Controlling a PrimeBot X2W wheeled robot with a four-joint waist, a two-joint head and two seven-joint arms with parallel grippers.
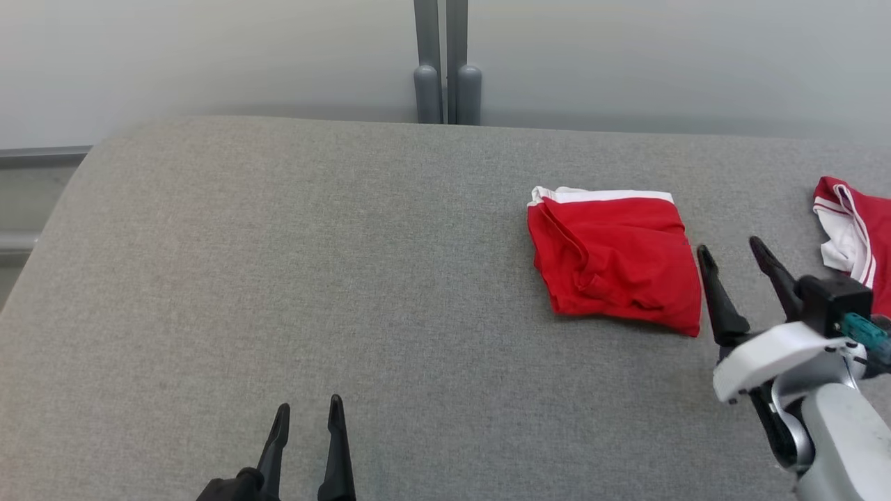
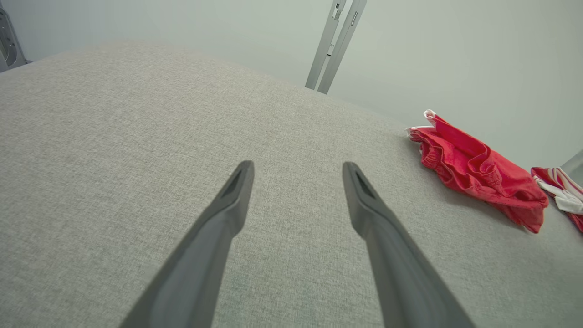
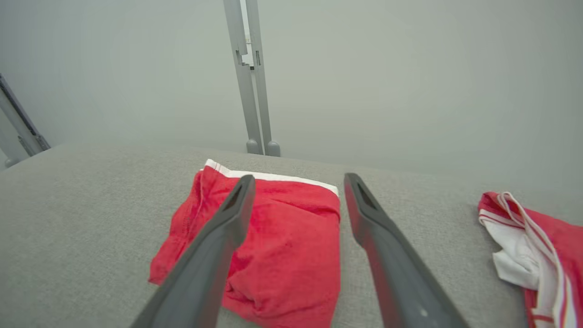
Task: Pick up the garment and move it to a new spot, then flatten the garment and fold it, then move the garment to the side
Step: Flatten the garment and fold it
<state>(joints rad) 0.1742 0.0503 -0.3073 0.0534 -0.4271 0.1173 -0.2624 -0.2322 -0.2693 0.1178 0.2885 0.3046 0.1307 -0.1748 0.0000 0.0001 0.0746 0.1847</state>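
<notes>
Red shorts (image 1: 616, 261) with a white waistband lie folded into a compact, roughly square packet on the right half of the grey fabric-covered table (image 1: 278, 278), waistband along the far edge. The right gripper (image 1: 731, 247) hovers just beside the packet's right edge, jaws wide apart and empty. In its wrist view the cloth lies beyond the fingers, not pinched between them. The left gripper (image 1: 310, 407) sits low at the near edge, well apart from the shorts, its jaws likewise apart and holding nothing. A second red-and-white garment (image 1: 853, 236) lies crumpled at the table's far right. By this layout, flattening and folding look done and the packet appears set off to the right side. More seems left than drawing the right arm clear, as its jaws are starting to close.
</notes>
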